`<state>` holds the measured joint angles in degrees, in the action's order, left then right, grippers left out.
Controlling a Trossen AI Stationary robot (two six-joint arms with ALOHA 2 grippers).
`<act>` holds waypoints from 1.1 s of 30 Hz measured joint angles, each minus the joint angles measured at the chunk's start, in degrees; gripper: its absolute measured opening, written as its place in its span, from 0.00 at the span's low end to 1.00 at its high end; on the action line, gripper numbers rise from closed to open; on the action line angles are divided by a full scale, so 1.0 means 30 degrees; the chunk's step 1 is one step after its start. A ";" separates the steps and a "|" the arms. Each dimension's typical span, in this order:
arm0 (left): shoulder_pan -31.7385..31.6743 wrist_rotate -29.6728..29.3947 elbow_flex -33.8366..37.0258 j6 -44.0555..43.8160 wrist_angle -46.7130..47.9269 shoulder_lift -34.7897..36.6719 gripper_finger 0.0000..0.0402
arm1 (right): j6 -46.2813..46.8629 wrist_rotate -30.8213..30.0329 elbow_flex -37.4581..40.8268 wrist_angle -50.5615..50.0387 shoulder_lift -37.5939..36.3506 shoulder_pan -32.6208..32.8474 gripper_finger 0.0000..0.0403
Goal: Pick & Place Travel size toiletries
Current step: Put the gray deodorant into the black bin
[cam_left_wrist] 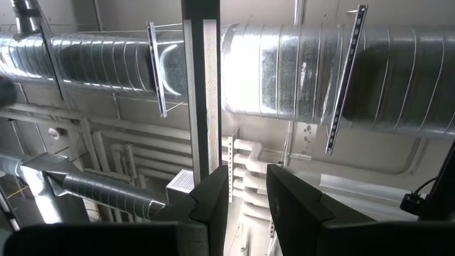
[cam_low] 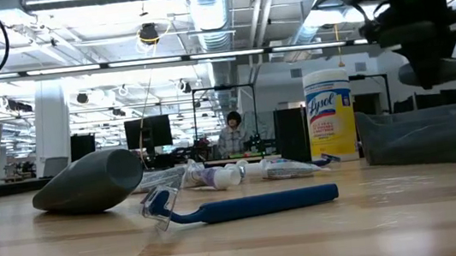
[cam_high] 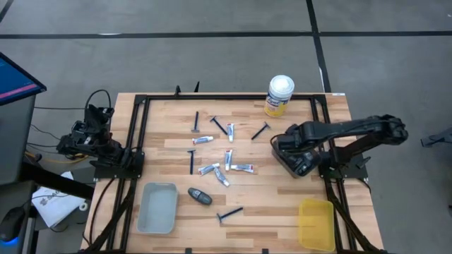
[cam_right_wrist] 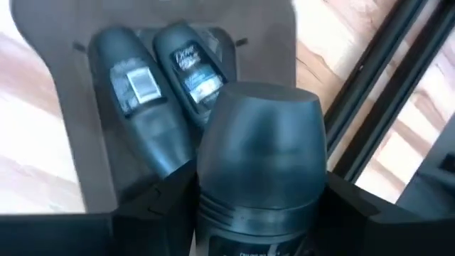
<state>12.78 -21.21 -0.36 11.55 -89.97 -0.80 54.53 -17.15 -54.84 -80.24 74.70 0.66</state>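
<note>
Toiletries in travel size lie scattered across the pale wooden bench: thin dark-blue razors, small white tubes with blue print and a dark grey oval flat container near the bench's front edge, between the light grey tray and the lone razor. The right end effector hangs over a dark tray at the bench's right side, its fingers pinching another dark grey oval container by the lower body, cap end forward. Two matching containers lie side by side in that tray, labels up. The left end effector is parked off the bench's left edge, pointed at the ceiling ducts, its fingers drawn near together with a narrow gap and nothing between them.

The containers look like hard, smooth plastic: light and stiff, but likely slippery on their rounded shoulders, so a hold across the flat faces at mid-body seems safest. The razors are slim and rigid, best taken across the handle rather than the head. The tubes look soft and would probably dent under a hard squeeze; the middle is the sensible place to take hold. A tall yellow canister with a white lid stands at the back, a yellow tray at front right.
</note>
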 joint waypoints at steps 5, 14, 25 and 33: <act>0.0000 0.0000 0.0000 -0.0005 0.0000 0.0000 0.23 | -0.1652 -0.0099 0.1396 0.1021 -0.0315 -0.0001 0.49; 0.0000 0.0000 0.0000 0.0015 0.0000 0.0000 0.23 | -0.3026 -0.0160 0.3429 0.2259 -0.0315 0.0001 0.49; 0.0000 0.0000 0.0000 0.0037 0.0000 0.0000 0.23 | -0.3179 -0.0226 0.4013 0.2468 -0.0315 -0.0012 0.63; 0.0000 0.0000 0.0000 0.0014 0.0000 0.0000 0.23 | -0.3179 0.0277 0.3623 0.2390 -0.0301 -0.0005 0.77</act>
<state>12.78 -21.21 -0.36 11.59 -89.97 -0.80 44.99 -16.32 -43.97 -73.06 73.80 0.65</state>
